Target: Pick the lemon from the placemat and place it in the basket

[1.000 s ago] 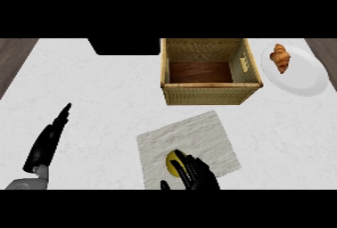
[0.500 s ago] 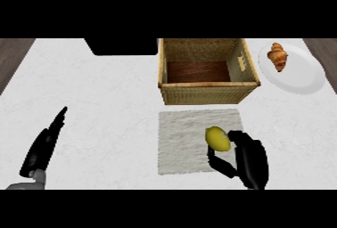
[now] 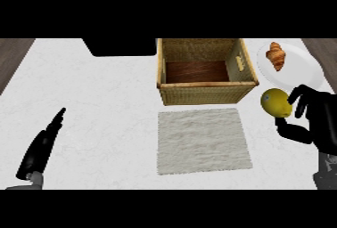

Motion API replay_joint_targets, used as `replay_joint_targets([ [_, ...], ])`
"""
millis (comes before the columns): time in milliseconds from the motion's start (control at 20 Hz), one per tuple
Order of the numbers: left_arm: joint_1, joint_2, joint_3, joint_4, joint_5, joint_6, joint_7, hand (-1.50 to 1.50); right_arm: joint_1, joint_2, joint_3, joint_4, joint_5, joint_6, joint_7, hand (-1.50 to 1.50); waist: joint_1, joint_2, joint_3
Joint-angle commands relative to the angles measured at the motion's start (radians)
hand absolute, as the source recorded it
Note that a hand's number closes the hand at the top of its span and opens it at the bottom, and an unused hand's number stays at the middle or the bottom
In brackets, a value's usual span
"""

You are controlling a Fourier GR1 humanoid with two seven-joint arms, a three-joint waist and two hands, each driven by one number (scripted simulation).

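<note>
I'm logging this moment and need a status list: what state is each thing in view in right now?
Yellow lemon: held off the mat, right of the basket.
Black right hand: curled round the lemon.
Black left hand: open, resting at lower left.
Woven wicker basket: upright, nothing inside.
Pale cloth placemat: flat, bare.
Brown croissant: lying on its plate.
White round plate: holding the croissant.

No text, label, brand, number or sign can be read anywhere. The lemon (image 3: 276,102) has a small bluish spot at its eleven o'clock side, too small to tell whether it carries any writing.
</note>
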Motion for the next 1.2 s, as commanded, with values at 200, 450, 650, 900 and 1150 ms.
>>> replay_joint_targets([
  [200, -0.021, -0.008, 0.004, 0.046, -0.016, 0.010, -0.013, 0.00, -0.163, -0.159, -0.216, -0.437, -0.240, 0.412, 0.192, 1.50, -0.001, 0.004, 0.001],
  [450, -0.012, -0.008, 0.003, 0.017, 0.007, -0.026, -0.029, 0.00, -0.392, -0.179, -0.333, -0.430, -0.491, 0.611, 0.314, 1.50, 0.023, 0.008, 0.002],
  [650, -0.026, -0.035, -0.037, -0.025, -0.032, -0.010, 0.046, 0.00, -0.566, -0.139, -0.335, -0.412, -0.642, 0.691, 0.516, 1.50, 0.027, 0.006, 0.002],
  [900, -0.033, -0.032, -0.012, -0.022, -0.030, -0.007, 0.058, 0.00, -0.708, -0.111, -0.264, -0.317, -0.676, 0.669, 0.612, 1.50, 0.031, 0.009, 0.002],
  [1150, -0.052, -0.067, -0.039, 0.052, -0.073, 0.029, -0.007, 0.00, -0.876, -0.064, -0.170, -0.160, -0.665, 0.625, 0.666, 1.50, 0.036, 0.011, 0.001],
])
